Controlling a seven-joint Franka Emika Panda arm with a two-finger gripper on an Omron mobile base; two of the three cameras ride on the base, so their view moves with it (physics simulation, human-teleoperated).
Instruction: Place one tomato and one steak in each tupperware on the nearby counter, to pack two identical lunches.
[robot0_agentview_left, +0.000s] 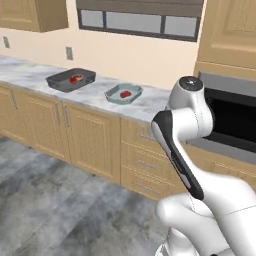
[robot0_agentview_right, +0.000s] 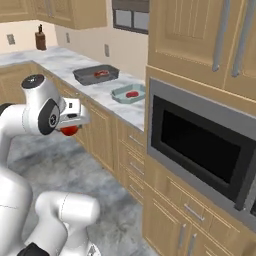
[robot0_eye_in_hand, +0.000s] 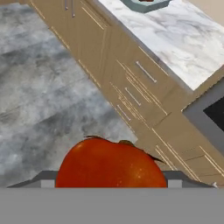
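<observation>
A glossy red-orange tomato (robot0_eye_in_hand: 111, 164) sits low in the hand view, and my gripper (robot0_agentview_right: 70, 128) is shut on it, held out over the floor in front of the cabinets. The tomato (robot0_agentview_right: 70, 131) peeks out red under the hand. On the marbled counter (robot0_agentview_left: 95, 97) stand two tupperware. The dark grey tupperware (robot0_agentview_left: 57, 82) holds a steak (robot0_agentview_left: 76, 78). The pale teal tupperware (robot0_agentview_left: 113, 94) holds a deep red steak (robot0_agentview_left: 125, 93). From the right, the grey tupperware (robot0_agentview_right: 85, 76) and the teal tupperware (robot0_agentview_right: 120, 95) lie beyond my hand. The teal tupperware (robot0_eye_in_hand: 146, 6) shows at the hand view's top edge.
A built-in oven (robot0_agentview_right: 200, 145) with a dark glass door stands right of the counter's end. Wooden drawers (robot0_eye_in_hand: 140, 87) and cabinet doors (robot0_agentview_left: 90, 140) run below the worktop. A dark bottle (robot0_agentview_right: 41, 38) stands at the far back. Grey stone floor (robot0_agentview_left: 45, 205) lies open to the left.
</observation>
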